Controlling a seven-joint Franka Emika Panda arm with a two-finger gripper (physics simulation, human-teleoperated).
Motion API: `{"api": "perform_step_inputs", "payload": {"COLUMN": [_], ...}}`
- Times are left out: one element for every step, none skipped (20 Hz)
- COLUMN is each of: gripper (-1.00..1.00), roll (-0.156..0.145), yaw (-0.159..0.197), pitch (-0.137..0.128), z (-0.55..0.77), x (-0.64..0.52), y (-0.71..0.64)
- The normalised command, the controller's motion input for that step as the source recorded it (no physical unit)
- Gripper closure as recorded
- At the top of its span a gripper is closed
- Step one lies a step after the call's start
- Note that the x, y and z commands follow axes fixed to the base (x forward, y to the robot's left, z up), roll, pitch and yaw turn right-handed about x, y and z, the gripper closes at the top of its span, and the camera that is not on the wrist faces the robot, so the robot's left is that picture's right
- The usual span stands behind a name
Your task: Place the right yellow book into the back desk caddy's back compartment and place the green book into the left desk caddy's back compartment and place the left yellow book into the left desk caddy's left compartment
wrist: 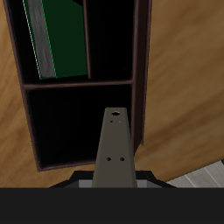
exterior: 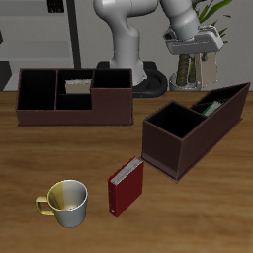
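Observation:
The left desk caddy [exterior: 193,126] stands skewed, with the green book [exterior: 210,107] lying in its back compartment. My gripper [exterior: 194,51] hangs high above that end of the caddy. In the wrist view the green book [wrist: 61,35] lies in one compartment and the one beside it is empty. The left yellow book shows as one bar, held between my fingers. The right yellow book [exterior: 76,87] lies in the back desk caddy [exterior: 59,107]. The left yellow book shows in both views.
A red book [exterior: 126,186] stands near the table's front edge, beside a yellow and white mug [exterior: 65,203]. A glass vase with a plant [exterior: 194,71] stands behind the left desk caddy, under the gripper.

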Motion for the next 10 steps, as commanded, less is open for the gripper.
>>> {"api": "perform_step_inputs", "payload": {"gripper": [1.0, 1.0, 1.0, 1.0, 1.0, 1.0, 1.0, 1.0, 1.0, 1.0], "roll": [0.034, -0.056, 0.038, 0.003, 0.05, -0.002, 0.076, 0.042, 0.006, 0.004], "yaw": [0.031, -0.012, 0.043, 0.03, -0.022, 0.026, 0.02, 0.061, 0.051, 0.034], "pitch": [0.049, 0.103, -0.024, -0.033, 0.062, -0.04, -0.029, -0.056, -0.033, -0.035], "z": [-0.27, -0.18, -0.01, 0.0, -0.06, 0.06, 0.02, 0.03, 0.06, 0.04], "x": [0.18, 0.03, -0.02, -0.01, -0.01, -0.06, -0.09, -0.05, 0.05, 0.07], "y": [0.58, 0.18, 0.18, 0.14, 0.14, 0.06, 0.29, 0.1, 0.06, 0.05]}}
